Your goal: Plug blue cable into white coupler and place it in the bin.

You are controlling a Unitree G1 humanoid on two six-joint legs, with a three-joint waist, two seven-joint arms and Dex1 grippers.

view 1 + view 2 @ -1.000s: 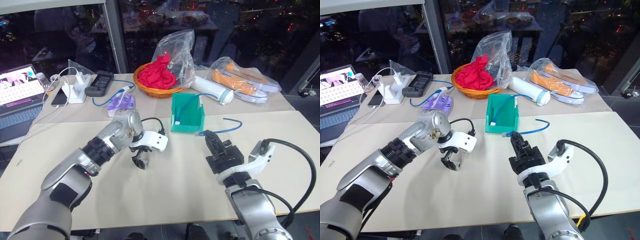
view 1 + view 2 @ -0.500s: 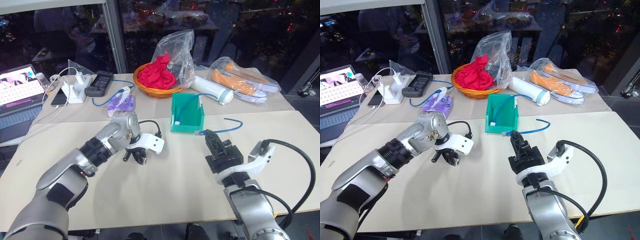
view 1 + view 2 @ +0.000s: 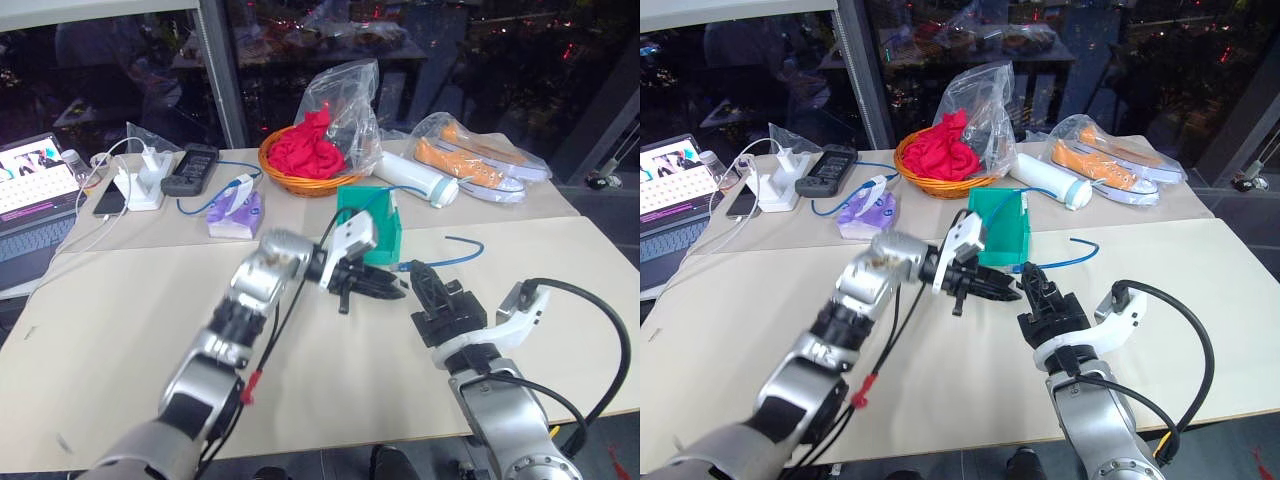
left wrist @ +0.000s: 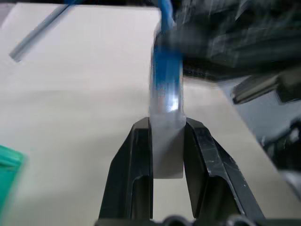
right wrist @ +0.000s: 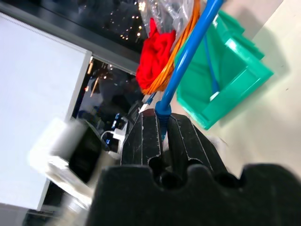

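Two hands meet: left hand (image 4: pixel 167 155) pinches the white coupler (image 4: pixel 167 141), right hand (image 5: pixel 162 134) clamps the blue cable (image 5: pixel 188 61), lined up for plugging near the bin (image 3: pixel 385 225).

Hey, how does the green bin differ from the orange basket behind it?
The bin is boxy teal plastic; the basket is round orange wicker. The bin holds a thin blue cord; the basket holds red cloth. The bin looks smaller than the basket. Both are open-topped.
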